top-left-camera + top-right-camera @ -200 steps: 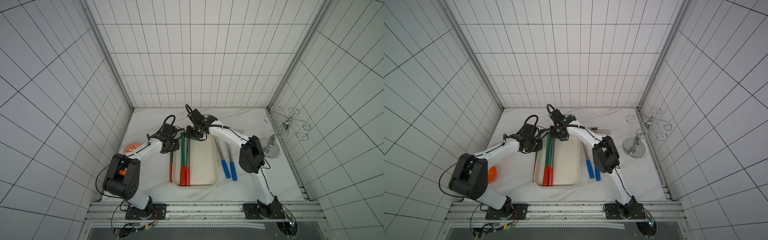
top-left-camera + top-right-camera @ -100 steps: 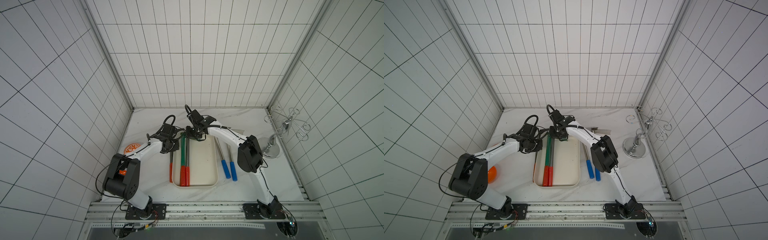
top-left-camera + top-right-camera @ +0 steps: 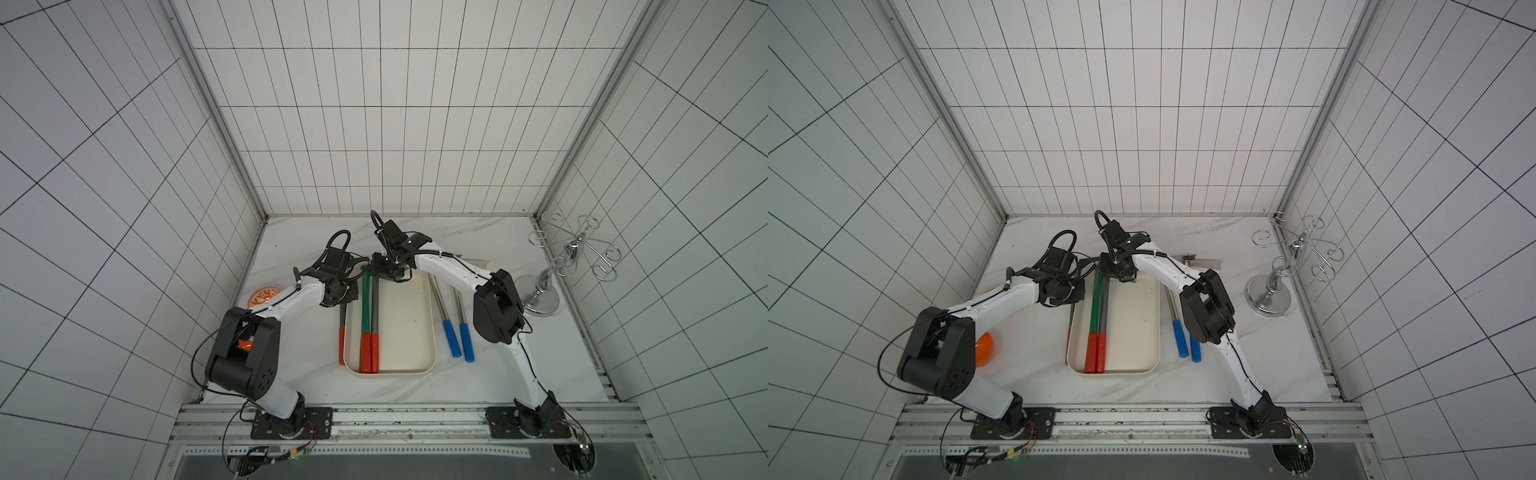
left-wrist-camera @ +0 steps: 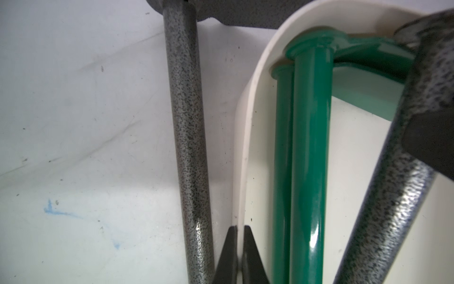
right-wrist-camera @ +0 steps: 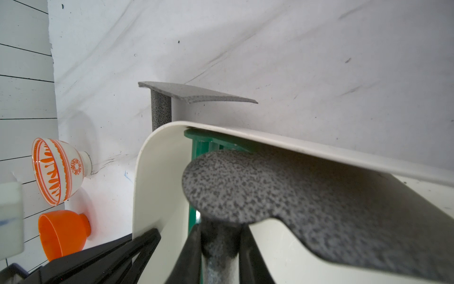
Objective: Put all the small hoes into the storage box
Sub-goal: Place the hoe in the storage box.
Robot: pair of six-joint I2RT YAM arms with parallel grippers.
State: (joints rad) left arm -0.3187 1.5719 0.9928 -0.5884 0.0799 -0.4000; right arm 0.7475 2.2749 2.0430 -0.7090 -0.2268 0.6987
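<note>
The small hoe [image 3: 375, 307] rests in the cream storage box [image 3: 409, 324] beside 2 green hoes [image 3: 365, 299], neck pinched by the right fingers [image 5: 190, 258], left fingers [image 4: 227, 255] pinching the box wall; seemingly only release remains

Only a slight shift is to be made out. The right arm's elbow [image 3: 496, 307] has been drawn a little towards the storage box [image 3: 432, 324] and away from the right edge of the worktop [image 3: 540, 374], as is shown in both top views [image 3: 1206, 309]. The right arm's wrist [image 3: 399, 241], over the box's far end, has been carried the same way, though barely.
</note>
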